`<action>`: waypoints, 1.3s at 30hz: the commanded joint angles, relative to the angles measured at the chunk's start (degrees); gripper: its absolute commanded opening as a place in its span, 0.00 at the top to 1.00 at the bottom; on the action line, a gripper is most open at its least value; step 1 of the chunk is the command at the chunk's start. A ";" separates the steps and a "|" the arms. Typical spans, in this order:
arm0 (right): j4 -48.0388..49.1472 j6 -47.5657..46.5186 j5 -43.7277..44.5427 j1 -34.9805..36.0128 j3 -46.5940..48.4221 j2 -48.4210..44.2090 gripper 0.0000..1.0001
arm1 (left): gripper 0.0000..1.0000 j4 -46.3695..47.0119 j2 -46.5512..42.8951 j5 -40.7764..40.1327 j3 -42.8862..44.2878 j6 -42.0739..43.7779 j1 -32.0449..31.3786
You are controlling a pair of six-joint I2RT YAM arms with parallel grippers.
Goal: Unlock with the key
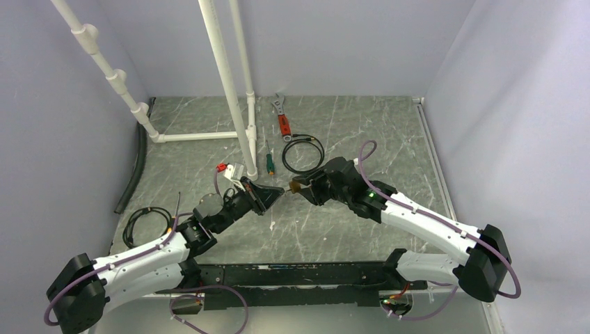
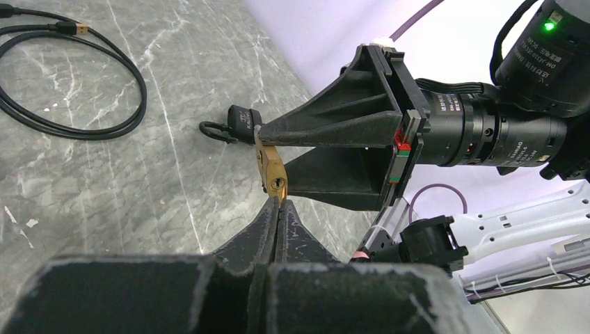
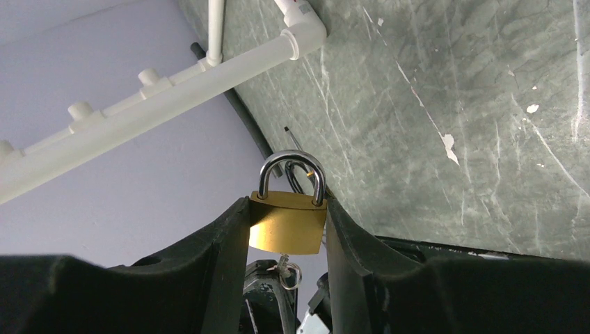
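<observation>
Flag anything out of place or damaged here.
Nothing looks damaged or spilled. Among the strays is a black padlock lying loose on the table, beyond the brass padlock clamped in the right pincer.

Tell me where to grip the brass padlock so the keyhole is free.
Clamp the brass padlock across its two narrow sides, coming at a broad face, as the right end effector does. The flat body suits that, and shackle and bottom keyhole sit clear for the key in the left end effector.
</observation>
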 commanded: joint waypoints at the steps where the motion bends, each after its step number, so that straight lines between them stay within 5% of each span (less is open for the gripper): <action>1: 2.03 0.03 -0.05 -0.08 1.38 -0.64 1.00 | 1.00 3.10 0.72 0.19 0.26 -0.65 -0.19; 39: 2.57 -0.12 -0.83 0.01 1.65 -0.45 1.00 | 1.00 0.11 -4.68 -2.06 -2.05 -0.28 -0.22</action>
